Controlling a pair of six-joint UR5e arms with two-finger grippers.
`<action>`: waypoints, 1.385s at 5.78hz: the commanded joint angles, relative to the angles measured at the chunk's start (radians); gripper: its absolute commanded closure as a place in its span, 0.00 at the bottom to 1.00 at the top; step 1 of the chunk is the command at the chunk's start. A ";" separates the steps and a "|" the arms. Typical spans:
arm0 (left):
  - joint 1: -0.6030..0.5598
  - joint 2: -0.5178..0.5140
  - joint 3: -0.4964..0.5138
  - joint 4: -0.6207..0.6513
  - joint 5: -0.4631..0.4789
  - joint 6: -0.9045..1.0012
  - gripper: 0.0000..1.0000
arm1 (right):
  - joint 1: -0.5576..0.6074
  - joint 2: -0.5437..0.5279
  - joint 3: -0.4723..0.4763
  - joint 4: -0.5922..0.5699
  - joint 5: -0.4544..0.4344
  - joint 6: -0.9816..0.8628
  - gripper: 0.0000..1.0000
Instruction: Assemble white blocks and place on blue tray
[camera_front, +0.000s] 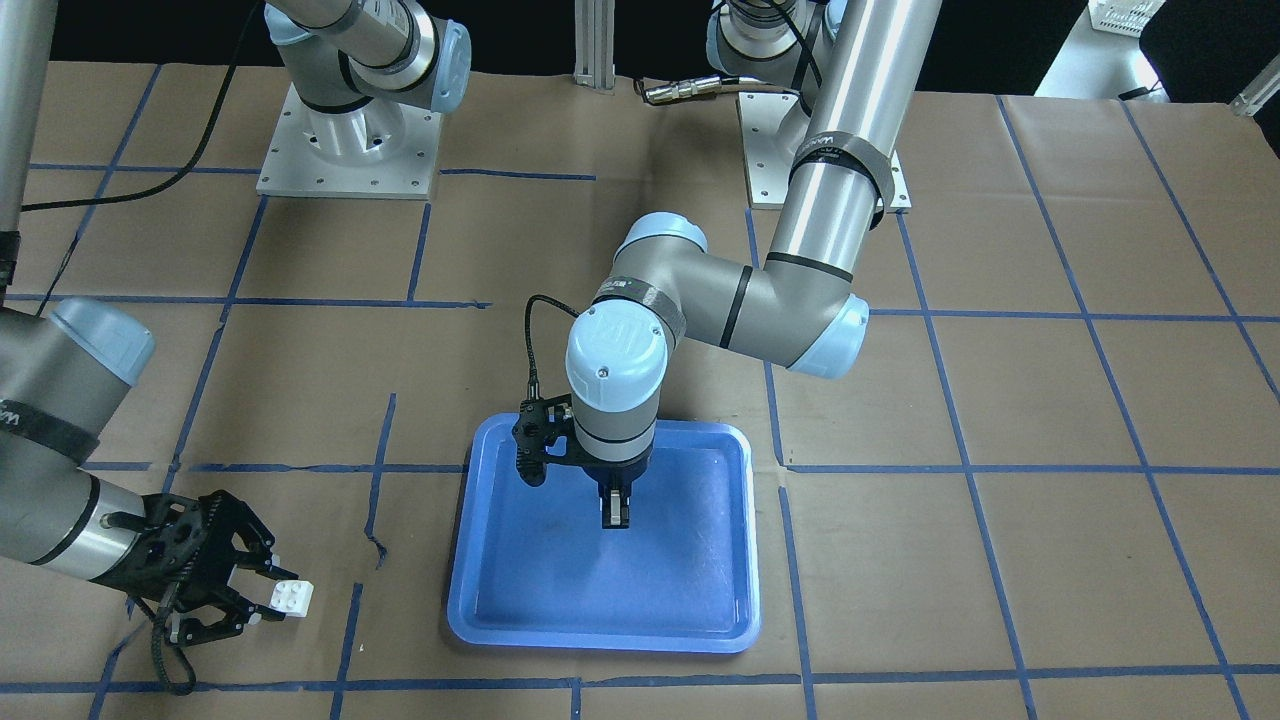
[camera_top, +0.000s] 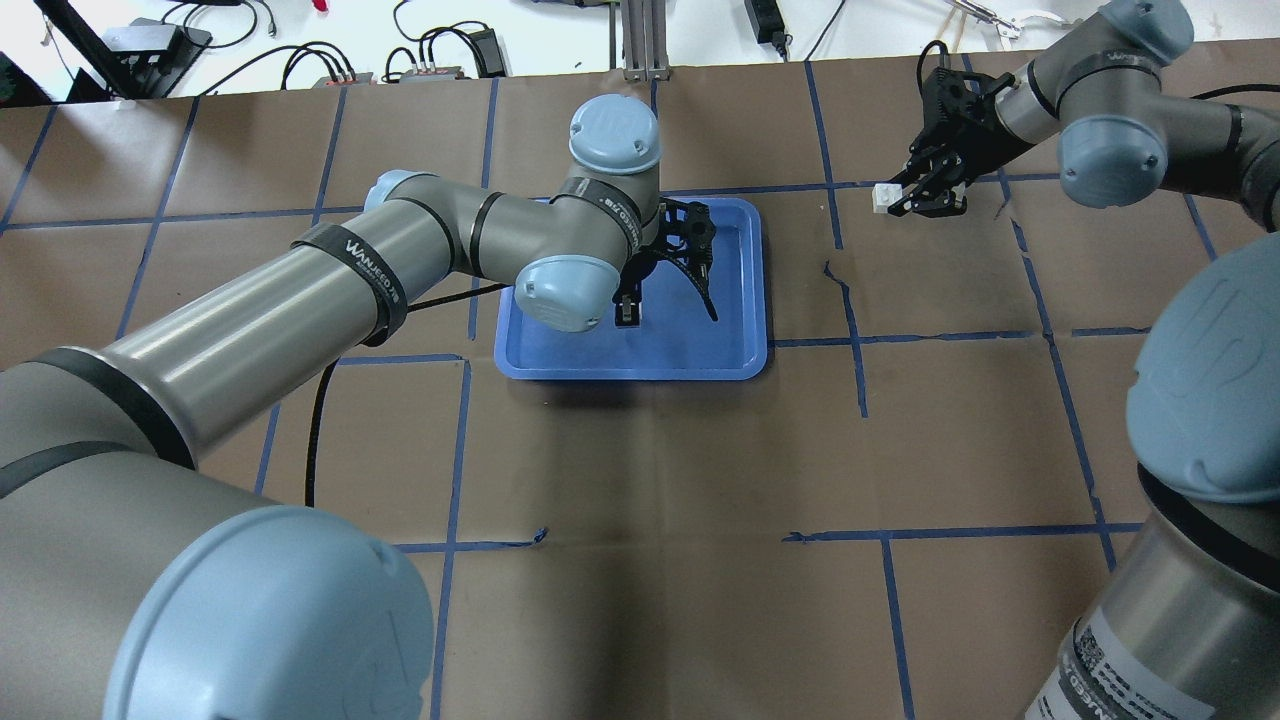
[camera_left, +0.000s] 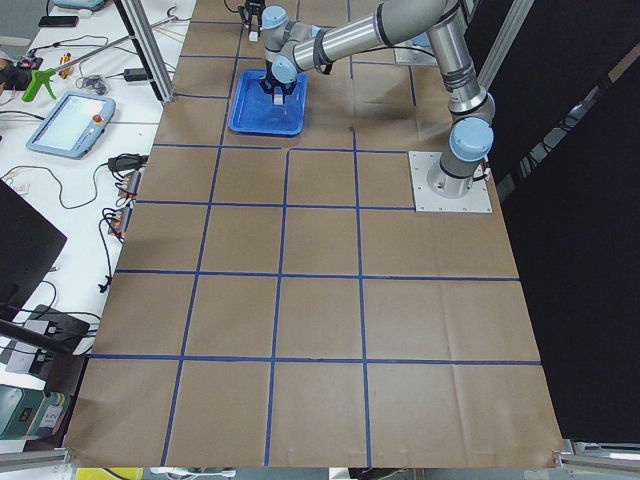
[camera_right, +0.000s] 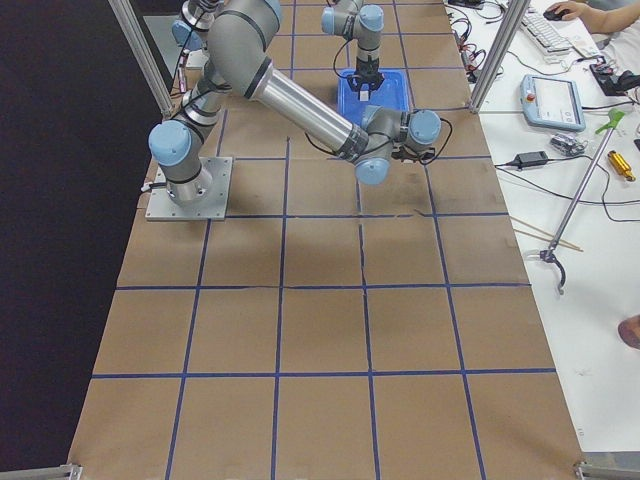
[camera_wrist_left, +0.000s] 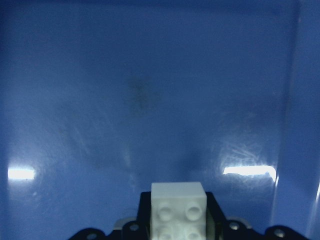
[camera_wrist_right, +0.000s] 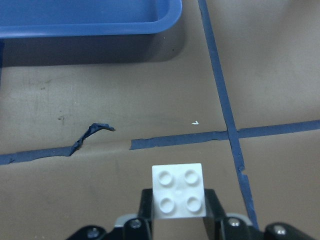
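Your blue tray (camera_front: 520, 570) lies directly beneath the left pincer (camera_front: 616, 520), whose tips reach down inside the rim, over the tray's middle. One white block (camera_wrist_left: 178, 206) is clamped between those tips, its studs turned towards the wrist camera. You cannot tell from any view whether its underside touches the tray floor. Ahead of this pincer the glossy floor shows faint scuffs and two bright reflections.

The other white block (camera_wrist_right: 178, 197) is outside the tray, pinched at the very tips of the right pincer (camera_front: 268, 594), again with its studs facing the wrist camera. It hangs low over the brown paper (camera_wrist_right: 280, 60). From this pincer the tray lies ahead, beyond a torn strip of blue tape (camera_wrist_right: 92, 131) and well apart from the block.

Look at the left arm: its forearm slants in from the base, and the wrist turns straight down, so the pincer stands upright over the tray. The right arm is stretched far out, with its wrist low. Its pincer points mostly downwards and slants towards the tray's side.
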 joint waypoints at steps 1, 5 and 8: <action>0.007 -0.011 -0.008 0.009 0.001 -0.006 1.00 | 0.007 -0.011 0.019 0.003 0.002 0.001 0.73; 0.044 -0.025 -0.006 0.029 0.000 -0.003 0.30 | 0.033 -0.032 0.082 -0.011 0.030 0.004 0.72; 0.044 -0.024 0.004 0.029 0.000 -0.002 0.23 | 0.117 -0.032 0.085 -0.013 0.029 0.002 0.72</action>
